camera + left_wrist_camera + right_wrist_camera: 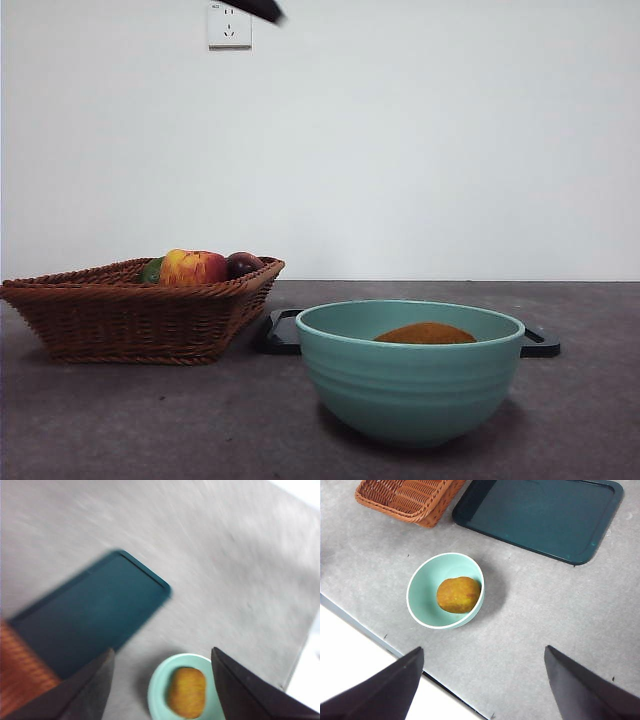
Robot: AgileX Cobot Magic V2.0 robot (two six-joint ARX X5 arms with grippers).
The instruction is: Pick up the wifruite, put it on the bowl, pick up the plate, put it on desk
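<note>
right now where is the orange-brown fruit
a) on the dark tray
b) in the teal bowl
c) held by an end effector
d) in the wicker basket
b: the fruit lies inside the bowl, apart from the basket and the tray, with both end effectors open and holding nothing.

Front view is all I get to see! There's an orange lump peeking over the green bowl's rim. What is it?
Observer: It's the wifruite, a whole rounded fruit lying inside the bowl; the right wrist view looks down on it.
Operator: And the black thing behind the bowl?
Observer: A flat dark tray with a raised rim, and nothing is on it.
Operator: Where are the pincers? I only see a black tip at the top.
Observer: Both are high above the desk. The left pincer and the right pincer are open and hold nothing.
</note>
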